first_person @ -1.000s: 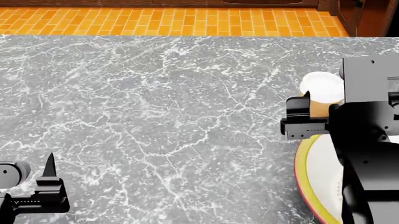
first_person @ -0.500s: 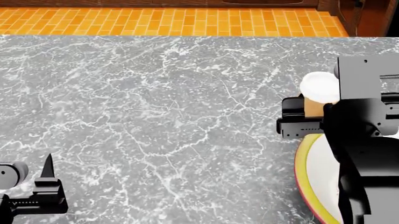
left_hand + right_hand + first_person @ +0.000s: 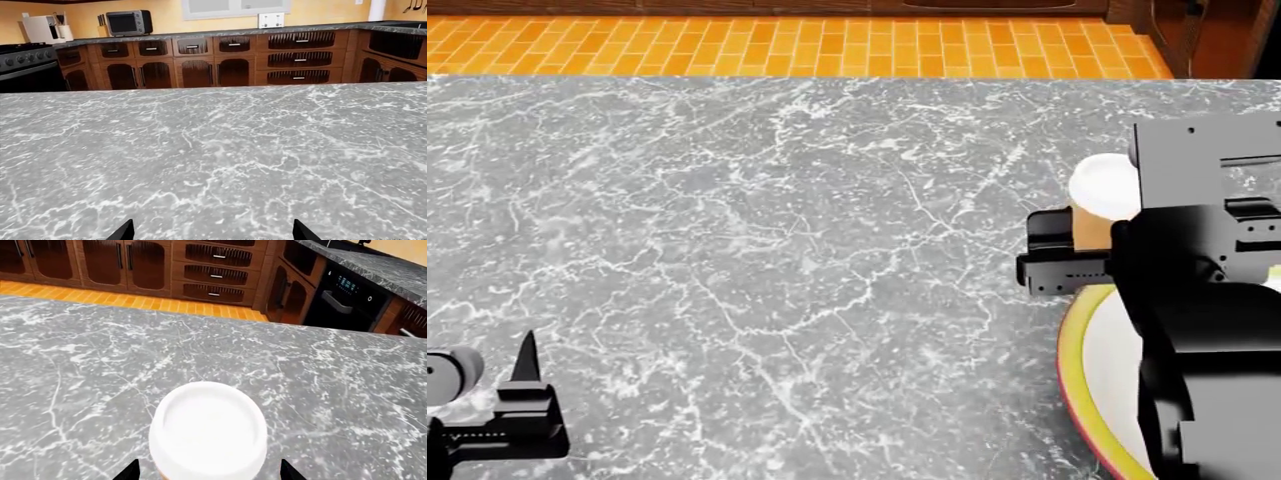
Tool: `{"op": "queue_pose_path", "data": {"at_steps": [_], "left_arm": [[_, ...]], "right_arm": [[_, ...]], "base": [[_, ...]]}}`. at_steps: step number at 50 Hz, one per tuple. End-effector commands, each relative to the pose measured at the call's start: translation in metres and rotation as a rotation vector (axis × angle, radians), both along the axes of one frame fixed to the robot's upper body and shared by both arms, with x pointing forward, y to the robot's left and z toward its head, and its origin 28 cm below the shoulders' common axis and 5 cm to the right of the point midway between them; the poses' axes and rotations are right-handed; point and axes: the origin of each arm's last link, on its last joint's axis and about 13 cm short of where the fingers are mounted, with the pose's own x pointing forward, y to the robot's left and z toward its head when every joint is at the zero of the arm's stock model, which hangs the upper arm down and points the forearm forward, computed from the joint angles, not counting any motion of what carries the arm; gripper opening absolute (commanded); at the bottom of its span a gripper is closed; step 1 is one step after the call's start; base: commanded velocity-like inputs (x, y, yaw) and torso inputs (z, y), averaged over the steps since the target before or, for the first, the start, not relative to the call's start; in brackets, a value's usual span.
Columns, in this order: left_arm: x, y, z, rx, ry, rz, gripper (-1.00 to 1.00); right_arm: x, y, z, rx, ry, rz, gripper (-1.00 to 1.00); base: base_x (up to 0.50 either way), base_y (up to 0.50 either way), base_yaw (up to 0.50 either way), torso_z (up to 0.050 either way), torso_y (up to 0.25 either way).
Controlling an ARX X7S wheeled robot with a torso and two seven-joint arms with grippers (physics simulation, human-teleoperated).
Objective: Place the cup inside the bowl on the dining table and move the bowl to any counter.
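The cup [image 3: 1098, 190], tan with a white lid [image 3: 208, 432], stands upright on the grey marble dining table [image 3: 761, 230], just beyond the bowl [image 3: 1077, 380]. Only the bowl's yellow rim and white inside show, at the head view's right edge under my right arm. My right gripper [image 3: 210, 472] is open and straddles the cup, with a gap between each fingertip and it. One of its fingers [image 3: 1054, 255] shows left of the cup. My left gripper [image 3: 212, 234] hangs open and empty over the near left of the table. A dark counter [image 3: 373, 265] runs behind.
Orange brick floor [image 3: 787, 45] lies past the table's far edge. Wooden cabinets [image 3: 200, 70] under another dark counter [image 3: 200, 34] line the wall, with a microwave [image 3: 129, 22] on top. A black oven [image 3: 347, 297] sits under the counter on the right.
My right gripper has slid left, covering more of the cup's lid in the head view. The cup has stayed in place. The left gripper has barely shifted.
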Motion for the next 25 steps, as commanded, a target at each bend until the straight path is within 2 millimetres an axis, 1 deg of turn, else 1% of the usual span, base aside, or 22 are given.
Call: {"op": "queue_pose_path", "data": {"at_steps": [1, 8, 17, 25], "left_arm": [[-0.0015, 0.0032, 0.0000, -0.013, -0.008, 0.003, 1.00], [-0.0001, 0.0004, -0.0007, -0.014, -0.006, 0.001, 1.00], [-0.0005, 0.0017, -0.0009, -0.015, -0.006, 0.005, 1.00], [-0.0012, 0.0007, 0.0019, -0.015, -0.011, 0.002, 1.00]], "right_arm": [[0.0076, -0.0002, -0.0031, -0.002, 0.014, -0.002, 1.00], [0.0112, -0.0017, 0.0002, -0.011, 0.012, -0.007, 1.00], [0.0152, -0.0018, -0.0071, -0.019, 0.038, -0.009, 1.00], [0.0153, -0.0010, -0.0050, -0.015, 0.029, -0.001, 1.00]], "base": [[0.00, 0.00, 0.00, 0.000, 0.000], [0.00, 0.00, 0.00, 0.000, 0.000], [0.00, 0.00, 0.00, 0.000, 0.000], [0.00, 0.00, 0.00, 0.000, 0.000]]}}
